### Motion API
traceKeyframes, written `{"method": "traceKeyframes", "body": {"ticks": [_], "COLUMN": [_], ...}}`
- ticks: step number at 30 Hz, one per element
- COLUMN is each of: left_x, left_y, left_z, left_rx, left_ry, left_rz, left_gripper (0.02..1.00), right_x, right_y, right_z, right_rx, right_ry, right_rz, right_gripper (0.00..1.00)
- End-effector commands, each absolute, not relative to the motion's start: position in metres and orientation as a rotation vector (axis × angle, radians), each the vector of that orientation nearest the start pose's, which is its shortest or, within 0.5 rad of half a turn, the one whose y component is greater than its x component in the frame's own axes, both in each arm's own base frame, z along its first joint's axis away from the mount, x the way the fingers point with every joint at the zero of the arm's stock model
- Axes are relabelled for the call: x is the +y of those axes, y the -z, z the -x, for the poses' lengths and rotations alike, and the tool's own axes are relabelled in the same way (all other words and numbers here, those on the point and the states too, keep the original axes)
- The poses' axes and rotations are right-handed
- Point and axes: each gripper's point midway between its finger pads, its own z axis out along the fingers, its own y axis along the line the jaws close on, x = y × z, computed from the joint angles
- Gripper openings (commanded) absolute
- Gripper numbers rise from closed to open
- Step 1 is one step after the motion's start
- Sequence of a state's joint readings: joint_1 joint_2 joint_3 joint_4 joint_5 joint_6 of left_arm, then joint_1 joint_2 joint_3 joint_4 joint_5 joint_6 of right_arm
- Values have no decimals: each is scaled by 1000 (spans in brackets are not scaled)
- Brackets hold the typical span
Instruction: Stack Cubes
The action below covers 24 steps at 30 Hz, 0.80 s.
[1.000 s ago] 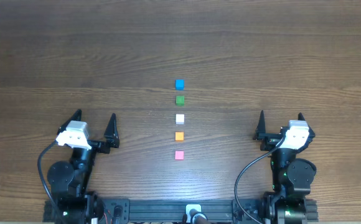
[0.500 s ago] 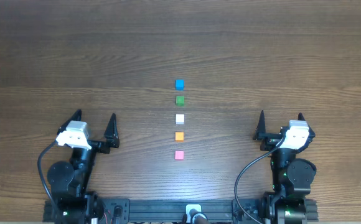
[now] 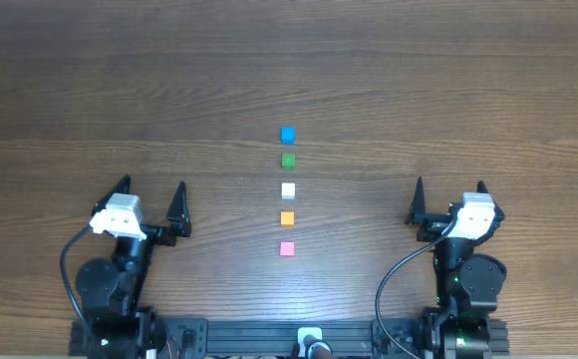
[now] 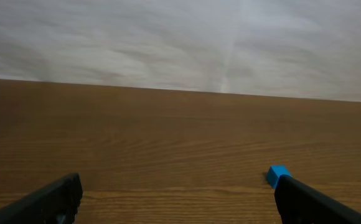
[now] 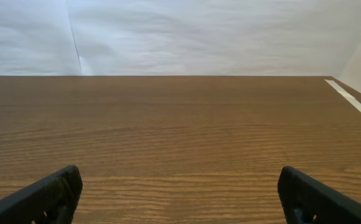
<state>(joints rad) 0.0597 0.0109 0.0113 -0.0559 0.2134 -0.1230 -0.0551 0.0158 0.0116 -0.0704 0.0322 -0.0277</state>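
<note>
Fingers of the left gripper spread wide and empty, right gripper likewise wide, a single-file column on the counter midway between them — blue cube farthest, green cube, white cube, orange cube, pink cube nearest the bases, none touching.

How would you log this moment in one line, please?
phase: unstarted | row of cubes: five, apart, unstacked | left gripper: open, empty | right gripper: open, empty

Blue cube, green cube, white cube, orange cube, pink cube; brown table (wood-grained throughout).
</note>
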Motion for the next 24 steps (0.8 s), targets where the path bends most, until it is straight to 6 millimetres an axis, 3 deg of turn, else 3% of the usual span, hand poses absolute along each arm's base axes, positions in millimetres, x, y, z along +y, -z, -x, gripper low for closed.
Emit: {"method": "traceKeyframes", "body": {"ticks": [1,8,11,18,20,24], "left_x": [-22,-23,-32,-97,-121,-138], "left_y": [-161,-162,-166,-212,-231,-247], "left_z": [-244,-244,-243,-217,-202,-186], "left_rx": [1630,1630,1624,1673,1769,1978], "left_ry": [215,230,378,728,882,984], "left_rz": [-26,-20,55,-173,-221,-227], "left_gripper": [998,998,996,993,996,993], "right_x": [-15,-15,-15,-15,-15,-15], "right_y": [-157,-157,-157,-157,-157,-157], "right_z": [-246,-246,-246,-246,-246,-246], "right_rx": [1644,1644,1644,1644,1644,1644], "right_ry": [75,75,75,75,75,75], "right_rz": [-33,-33,-33,-33,-33,-33], "right_gripper": [991,993,993,993,991,993]}}
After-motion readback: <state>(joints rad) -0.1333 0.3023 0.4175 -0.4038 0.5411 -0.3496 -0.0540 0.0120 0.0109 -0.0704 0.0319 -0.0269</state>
